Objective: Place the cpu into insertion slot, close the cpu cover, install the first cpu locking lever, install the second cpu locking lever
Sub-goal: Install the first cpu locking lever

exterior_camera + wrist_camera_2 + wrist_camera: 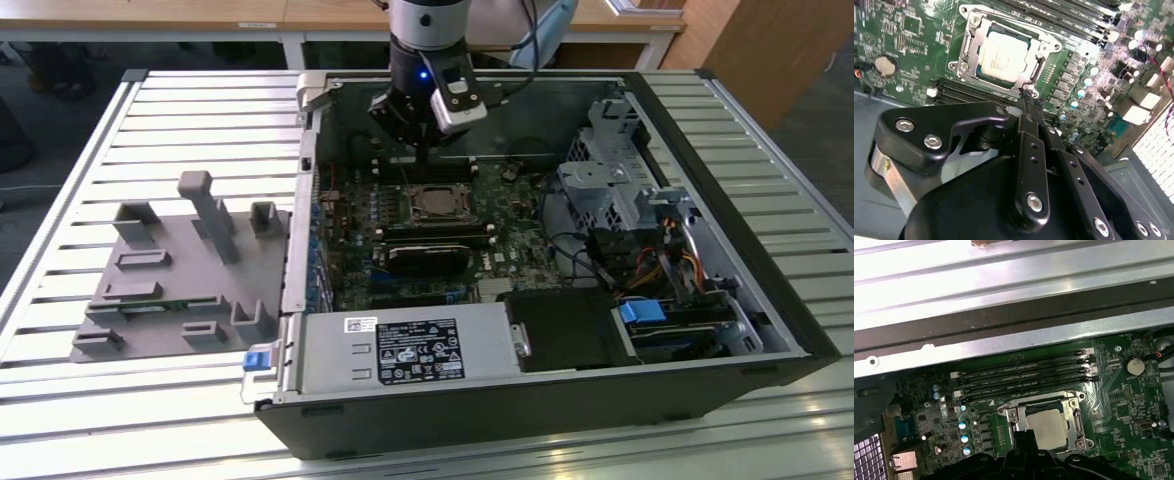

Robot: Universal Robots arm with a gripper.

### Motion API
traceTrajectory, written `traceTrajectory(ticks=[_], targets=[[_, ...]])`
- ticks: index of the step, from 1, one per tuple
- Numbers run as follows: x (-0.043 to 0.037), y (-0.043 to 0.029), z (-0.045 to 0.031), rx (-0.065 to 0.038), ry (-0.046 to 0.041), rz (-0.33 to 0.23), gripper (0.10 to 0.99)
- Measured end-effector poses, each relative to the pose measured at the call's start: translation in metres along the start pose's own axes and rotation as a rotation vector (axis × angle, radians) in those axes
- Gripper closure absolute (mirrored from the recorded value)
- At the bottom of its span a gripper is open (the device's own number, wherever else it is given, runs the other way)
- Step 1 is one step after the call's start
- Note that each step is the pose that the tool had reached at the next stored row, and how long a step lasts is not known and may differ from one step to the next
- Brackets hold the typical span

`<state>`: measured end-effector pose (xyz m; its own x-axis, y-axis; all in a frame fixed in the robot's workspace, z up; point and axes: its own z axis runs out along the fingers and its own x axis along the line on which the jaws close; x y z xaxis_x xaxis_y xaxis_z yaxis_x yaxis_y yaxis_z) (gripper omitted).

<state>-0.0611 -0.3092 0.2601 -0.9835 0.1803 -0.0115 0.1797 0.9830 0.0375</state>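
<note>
The cpu [434,200] lies flat in its socket on the green motherboard [514,255] inside the opened computer case [534,425], which rests on the slatted desk [200,110]. In both wrist views the chip [1001,57] [1048,426] shows its silvery top through the window of the cpu cover [970,42] [1072,415], which lies down around it.

The pincer [424,163] hangs over the board just beside the socket, on the side of the case's far wall. In both wrist views its tip [1026,100] [1024,436] looks narrow and closed with nothing between the fingers, pointing at the socket's edge; whether it touches cannot be told.

Black memory slots [1024,375] run alongside the socket, and a coin battery [885,64] sits nearby. A grey fixture [160,290] stands on the desk at the exterior view's left.
</note>
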Motion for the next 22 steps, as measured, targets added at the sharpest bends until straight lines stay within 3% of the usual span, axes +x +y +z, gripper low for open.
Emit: traceTrajectory(ticks=[9, 17, 22], targets=[[0.0007, -0.0002, 0.0003, -0.002, 0.0054, -0.148, 0.980], [0.0249, -0.0046, -0.0002, -0.005, -0.0053, -0.151, 0.980], [0.0339, -0.0062, -0.0002, -0.007, -0.0064, -0.152, 0.980]])
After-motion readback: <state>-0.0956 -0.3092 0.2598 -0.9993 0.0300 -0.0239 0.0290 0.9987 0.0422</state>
